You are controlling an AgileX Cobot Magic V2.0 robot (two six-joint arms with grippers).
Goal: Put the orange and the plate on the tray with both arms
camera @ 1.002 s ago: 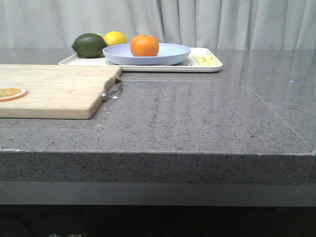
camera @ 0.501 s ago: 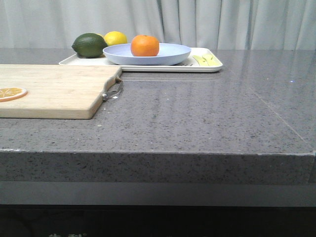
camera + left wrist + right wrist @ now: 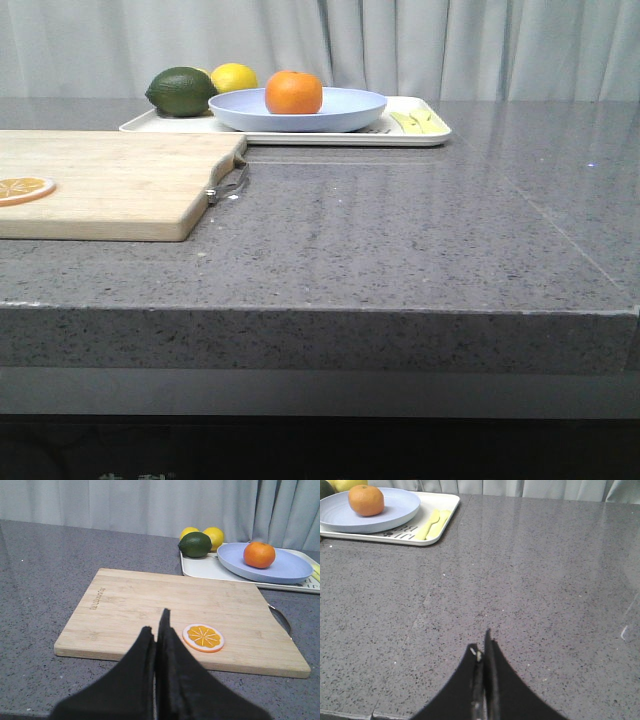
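Round bright-orange fruit (image 3: pixel 293 92): resting in shallow lavender-blue plastic plate (image 3: pixel 345 108), which sits on cream-white rectangular tray (image 3: pixel 430 136) at the worktop's twelve o'clock. Left fingers (image 3: pixel 156 632) and right fingers (image 3: pixel 483 652): pressed together, empty, well apart from tray. Placement judged complete; nothing further but holding clear.

At the far side of the counter (image 3: pixel 400 240) I saw the tray (image 3: pixel 290 137), with the plate (image 3: pixel 340 110) on it and the orange (image 3: pixel 293 92) in the plate. Left of the plate on the tray sat an avocado (image 3: pixel 181 91) and, just behind it, a lemon (image 3: pixel 233 77). Nearer me and to the left lay the cutting board (image 3: pixel 120 180), a fruit slice (image 3: pixel 22 188) on it.
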